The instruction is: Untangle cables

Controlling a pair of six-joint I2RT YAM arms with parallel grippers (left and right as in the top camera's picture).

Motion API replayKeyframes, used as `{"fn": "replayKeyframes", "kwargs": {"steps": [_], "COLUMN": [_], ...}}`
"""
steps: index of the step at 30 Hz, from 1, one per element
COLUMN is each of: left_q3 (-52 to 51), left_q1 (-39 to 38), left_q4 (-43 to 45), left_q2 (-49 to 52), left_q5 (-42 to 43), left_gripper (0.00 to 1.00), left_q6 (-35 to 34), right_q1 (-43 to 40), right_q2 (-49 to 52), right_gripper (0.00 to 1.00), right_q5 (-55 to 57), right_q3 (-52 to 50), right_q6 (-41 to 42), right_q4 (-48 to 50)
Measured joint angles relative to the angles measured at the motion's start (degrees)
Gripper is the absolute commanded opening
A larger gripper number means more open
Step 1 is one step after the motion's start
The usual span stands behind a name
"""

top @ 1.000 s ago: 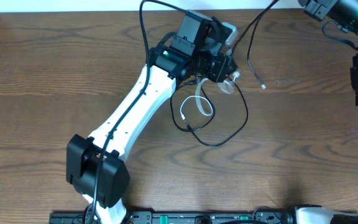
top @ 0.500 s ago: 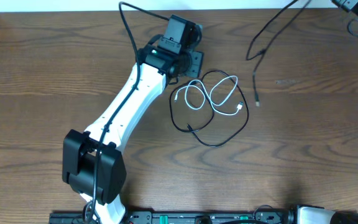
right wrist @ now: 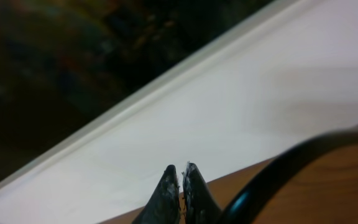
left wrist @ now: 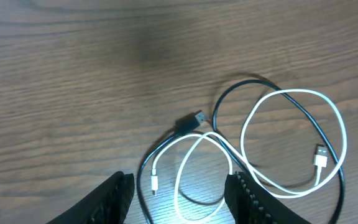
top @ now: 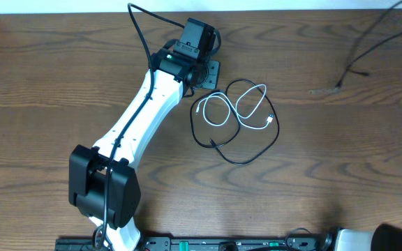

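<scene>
**Left end effector** [left wrist: 179, 191]: the jaws are spread wide and nothing is between them. In the left wrist view, 1 finger shows at each lower corner of the gap, above the table [top: 47, 84].

**Cables ahead of the left end effector**
- The white cable [left wrist: 291, 92] lies on the table in 2 loops. The nearer loop sits directly ahead of the open gap. The farther loop lies ahead and to the right.
- 1 white plug [left wrist: 154, 185] rests just ahead of the left finger. The other white plug [left wrist: 321, 155] lies inside the farther loop.
- The black cable [top: 243, 162] forms 1 large loop around and under the white loops and crosses them at several places.
- Its black plug [left wrist: 190, 121] lies ahead of the gap, just beyond the nearer white loop.

**Right end effector** [right wrist: 179, 174]: the fingertips are pressed together. The right wrist view does not show whether anything is pinched between them. A blurred dark cord curves past on the right of the fingers.

**Second black cable** [top: 358, 59]: it runs toward the upper right edge of the overhead view, well apart from the tangled pair
</scene>
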Motion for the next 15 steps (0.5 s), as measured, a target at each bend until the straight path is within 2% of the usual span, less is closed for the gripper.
{"fn": "replayKeyframes", "kwargs": {"steps": [8, 15], "left_q3": [-0.02, -0.02], "left_q1": [0.00, 0.00], "left_q4": [-1.44, -2.84], "left_q2": [-5.60, -9.01], "left_q5": [-2.21, -2.62], "left_gripper": [0.59, 0.63], "left_q6": [0.02, 0.02], "right_q1": [-9.03, -11.52], "right_q2": [12.39, 21.79], "right_gripper": [0.01, 0.01], "right_q5": [0.81, 3.10], "right_q3": [5.57, 6.97], "right_q6": [-4.81, -7.02], "right_q4": [2.34, 7.39]}}
